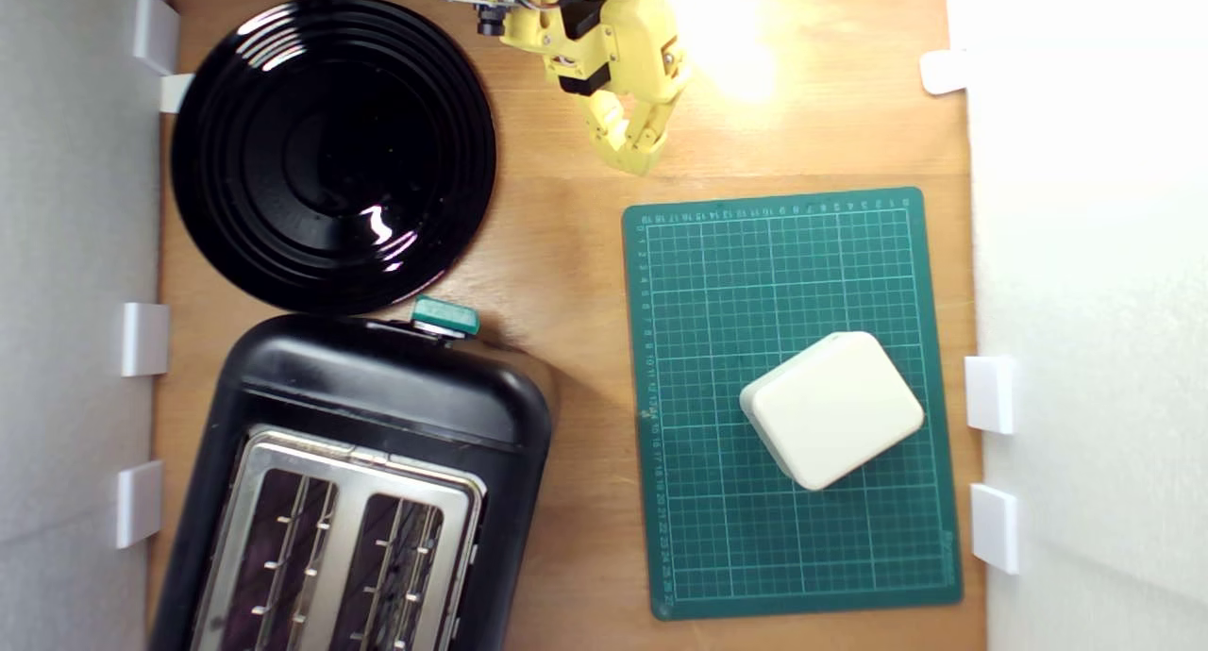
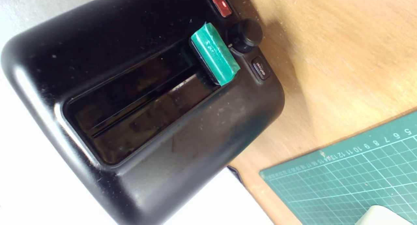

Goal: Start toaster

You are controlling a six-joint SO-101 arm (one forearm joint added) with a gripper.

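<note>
along the exterior view's left edge, small white brackets line the pale wall beside the wooden table. next comes the round black plate, glossy and holding nothing. below it, at the exterior view's lower left, stands the toaster, black with a silver top plate; both slots show only wire guides and dark depth, no bread that can be made out. its teal lever knob sticks out from the end face nearest the plate, just beside the plate's rim. the wrist view looks at that end face: the teal knob sits at one end of its long recessed track, next to a red button, a round black dial and a small dark button.

further right, at the top of the exterior view, the yellow gripper hangs above bare wood, well apart from the toaster and touching nothing. its fingers lie close together, clenched or nearly so, with nothing between them.

right again, a green cutting mat lies flat, and a cream rounded block rests on it, turned askew to the grid.
</note>
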